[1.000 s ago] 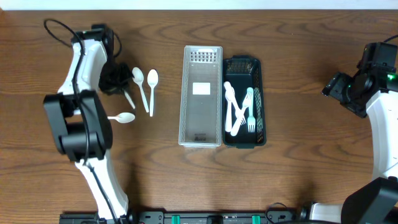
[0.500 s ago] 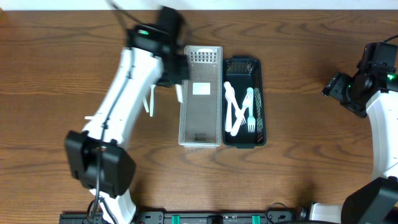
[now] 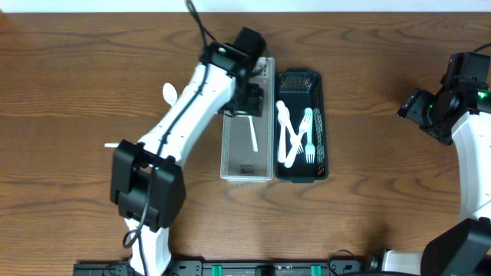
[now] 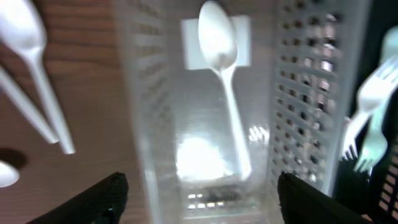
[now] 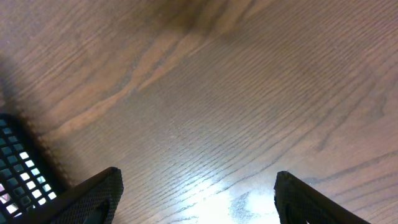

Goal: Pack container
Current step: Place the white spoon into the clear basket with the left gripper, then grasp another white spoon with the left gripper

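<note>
A clear plastic container (image 3: 247, 173) stands mid-table with a black mesh container (image 3: 301, 175) against its right side. One white spoon (image 3: 252, 135) lies loose in the clear container, bowl toward the far end (image 4: 219, 46). My left gripper (image 3: 249, 102) hovers open over that container's far half, its fingers (image 4: 102, 199) spread narrower than the container walls and holding nothing. The black container holds white cutlery (image 3: 285, 130) and a green fork (image 3: 310, 142). My right gripper (image 3: 408, 110) is open over bare wood at the far right (image 5: 196, 202).
More white spoons (image 4: 28, 43) lie on the wood left of the clear container, one partly showing beside my left arm (image 3: 169, 93). A corner of the black mesh container (image 5: 18, 171) shows in the right wrist view.
My left arm swung from the spoons at the left over to the clear container and opened. A white spoon now lies inside it. The right arm has not moved.
</note>
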Controlling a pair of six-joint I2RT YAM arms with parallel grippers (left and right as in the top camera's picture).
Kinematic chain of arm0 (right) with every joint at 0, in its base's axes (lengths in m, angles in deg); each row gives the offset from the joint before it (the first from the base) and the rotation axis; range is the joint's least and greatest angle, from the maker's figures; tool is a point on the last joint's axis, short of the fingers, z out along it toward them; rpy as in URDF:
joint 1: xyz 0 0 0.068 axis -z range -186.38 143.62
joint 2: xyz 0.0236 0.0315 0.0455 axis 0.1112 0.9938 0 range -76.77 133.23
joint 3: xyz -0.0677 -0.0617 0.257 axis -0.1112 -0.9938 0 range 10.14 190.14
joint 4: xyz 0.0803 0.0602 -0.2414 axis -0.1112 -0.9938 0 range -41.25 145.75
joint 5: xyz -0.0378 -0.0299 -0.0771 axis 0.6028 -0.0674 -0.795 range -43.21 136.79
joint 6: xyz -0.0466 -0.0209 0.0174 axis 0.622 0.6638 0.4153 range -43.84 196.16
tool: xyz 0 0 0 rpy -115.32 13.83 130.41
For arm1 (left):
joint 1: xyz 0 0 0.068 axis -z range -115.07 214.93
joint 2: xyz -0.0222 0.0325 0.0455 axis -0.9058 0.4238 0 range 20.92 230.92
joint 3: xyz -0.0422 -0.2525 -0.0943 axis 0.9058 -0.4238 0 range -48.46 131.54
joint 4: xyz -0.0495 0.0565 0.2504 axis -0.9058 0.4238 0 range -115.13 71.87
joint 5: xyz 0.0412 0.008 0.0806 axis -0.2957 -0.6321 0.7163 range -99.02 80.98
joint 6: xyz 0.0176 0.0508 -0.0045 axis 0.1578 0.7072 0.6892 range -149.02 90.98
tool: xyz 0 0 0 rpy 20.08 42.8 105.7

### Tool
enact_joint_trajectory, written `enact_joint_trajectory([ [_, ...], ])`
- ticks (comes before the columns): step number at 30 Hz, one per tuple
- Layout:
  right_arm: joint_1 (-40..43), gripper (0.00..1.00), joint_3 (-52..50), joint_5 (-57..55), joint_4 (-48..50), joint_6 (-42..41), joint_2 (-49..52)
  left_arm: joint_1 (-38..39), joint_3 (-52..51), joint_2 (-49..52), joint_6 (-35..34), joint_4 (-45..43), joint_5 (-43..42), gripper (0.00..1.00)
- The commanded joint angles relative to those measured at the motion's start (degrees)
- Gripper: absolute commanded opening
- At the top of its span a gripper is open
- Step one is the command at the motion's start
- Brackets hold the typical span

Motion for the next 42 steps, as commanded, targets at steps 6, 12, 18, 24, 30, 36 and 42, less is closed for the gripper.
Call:
enact_joint_trajectory([
  [6, 0.39, 0.81, 0.0, 0.02, -0.04, -0.13, 0.28, -13.53, 0.81, -2.89, 6.21, 1.11, 4.98, 0.81],
  [12, 0.39, 0.82, 0.0, 0.02, -0.02, -0.13, 0.28, -22.53, 0.59, 2.38, 5.99, 0.52, 5.29, 0.77],
  [18, 0.39, 0.82, 0.0, 0.02, 0.24, -0.13, 0.28, -26.84, 0.59, 8.96, 5.33, 0.35, 5.25, 0.69],
  [24, 0.39, 0.82, 0.0, 0.02, 0.61, -0.13, 0.28, -26.01, 0.59, 12.37, 5.31, -1.27, 5.22, 0.68],
  [30, 0.39, 0.81, 0.0, 0.02, 0.59, -0.13, 0.28, -25.73, 0.37, 13.16, 5.11, -3.15, 5.22, 0.68],
  [36, 0.39, 0.81, 0.0, 0.02, 0.81, -0.15, 0.28, -25.11, 0.22, 13.68, 5.09, -4.48, 5.22, 0.68],
  [42, 0.39, 0.8, 0.0, 0.02, 0.83, -0.15, 0.28, -23.98, 0.22, 15.19, 4.83, -5.46, 5.22, 0.68],
])
